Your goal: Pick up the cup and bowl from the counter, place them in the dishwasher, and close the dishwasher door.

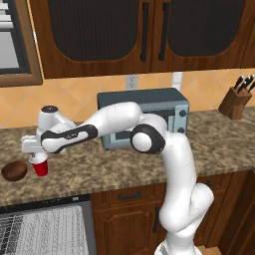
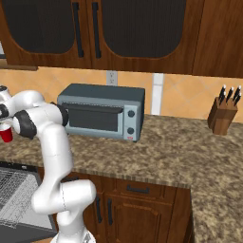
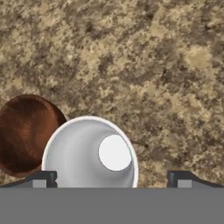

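Nearest the base, the dishwasher (image 1: 42,226) stands open below the counter edge, its grey-white wire rack (image 1: 35,231) exposed in the lower left of the left base view.

Above it, on the speckled granite counter (image 1: 124,164), the red cup (image 1: 40,167) stands upright near the front edge, white rim up. The gripper (image 1: 36,158) sits directly over the cup — its fingers spread wide, nothing held. In the hand view the cup's white interior lies between the two dark fingertips (image 3: 41,178), nearer the one on that view's left; whether a finger touches the rim cannot be told.

The dark brown bowl (image 1: 14,171) rests just beside the cup, on the side away from the arm's base, upright.

Further back stands a grey-blue toaster oven (image 1: 149,112) against the tiled wall, and a wooden knife block (image 1: 235,102) well apart to the right. Dark-panelled upper cabinets (image 1: 139,30) hang above.
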Controlling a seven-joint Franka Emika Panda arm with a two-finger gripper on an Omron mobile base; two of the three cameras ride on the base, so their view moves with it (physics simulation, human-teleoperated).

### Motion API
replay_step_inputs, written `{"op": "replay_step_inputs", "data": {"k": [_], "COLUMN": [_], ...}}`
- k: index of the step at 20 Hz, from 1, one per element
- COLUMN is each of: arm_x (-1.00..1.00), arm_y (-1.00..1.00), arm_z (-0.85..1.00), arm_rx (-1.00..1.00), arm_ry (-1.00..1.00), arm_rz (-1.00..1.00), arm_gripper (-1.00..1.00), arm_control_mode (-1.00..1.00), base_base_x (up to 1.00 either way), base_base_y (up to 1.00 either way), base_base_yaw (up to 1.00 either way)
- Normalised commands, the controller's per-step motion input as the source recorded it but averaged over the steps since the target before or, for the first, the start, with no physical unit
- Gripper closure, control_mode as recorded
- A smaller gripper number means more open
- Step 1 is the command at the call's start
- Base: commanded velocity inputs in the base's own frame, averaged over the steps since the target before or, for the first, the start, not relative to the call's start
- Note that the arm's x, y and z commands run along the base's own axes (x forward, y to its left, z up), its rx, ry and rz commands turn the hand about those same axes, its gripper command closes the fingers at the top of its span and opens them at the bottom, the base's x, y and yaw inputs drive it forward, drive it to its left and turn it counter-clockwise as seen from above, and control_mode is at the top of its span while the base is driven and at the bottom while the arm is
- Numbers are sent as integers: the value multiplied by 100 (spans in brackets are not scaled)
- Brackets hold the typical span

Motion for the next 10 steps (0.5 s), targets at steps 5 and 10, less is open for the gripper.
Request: {"op": "replay_step_inputs", "data": {"k": [5,10], "arm_x": [-2,0], "arm_y": [-2,-3], "arm_z": [-3,-5], "arm_rx": [0,0], "arm_ry": [0,0], "arm_rz": [0,0], "arm_gripper": [-100,-100], "arm_control_mode": [-100,-100], "base_base_x": [0,0], "base_base_y": [0,0], "base_base_yaw": [0,0]}}
